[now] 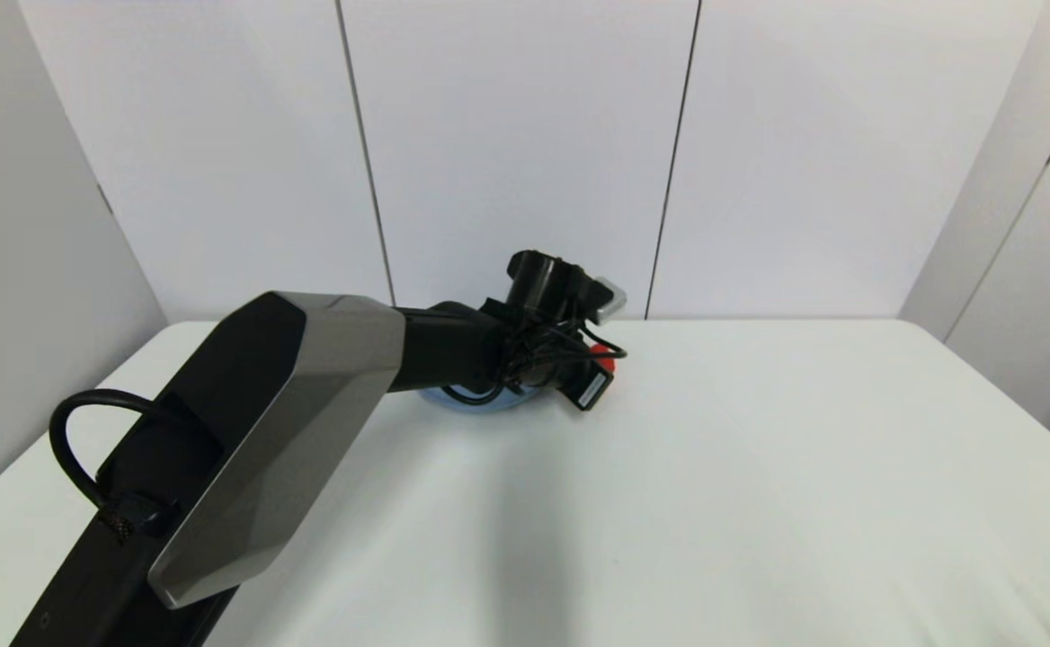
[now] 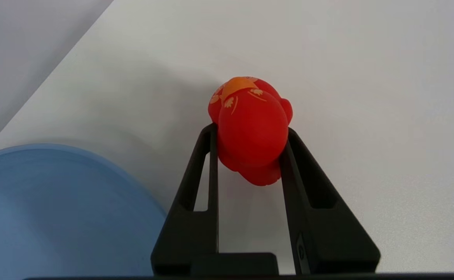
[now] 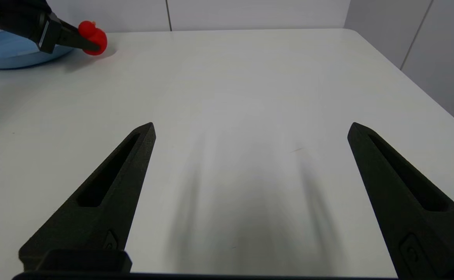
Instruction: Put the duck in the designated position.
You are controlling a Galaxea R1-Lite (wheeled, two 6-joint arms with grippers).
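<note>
The duck [image 2: 252, 132] is pinched between the two black fingers [image 2: 207, 186] of my left gripper [image 2: 250, 130], one pressing each side of its round red body. In the left wrist view it sits just above the middle of the frame, with orange markings showing on the part pointing away from the camera. Whether it rests on the table [image 2: 367, 97] or hangs just over it I cannot tell.

In the head view only a sliver of red shows, slightly below and right of the middle of the frame, mostly hidden behind my left wrist and its cables. In the right wrist view it is a small red shape in the upper left corner, held at the tips of the left fingers.

A blue plate [image 2: 56, 210] fills the lower left of the left wrist view. The duck lies outside its rim, near it but apart from it, over the white table. In the head view a pale blue edge of the plate peeks out under my left forearm [image 1: 291, 422], which crosses from the lower left corner toward the middle.

My right gripper [image 3: 250, 130] hangs low over the table, well apart from the duck and plate, its fingers spread wide with nothing between them.
</note>
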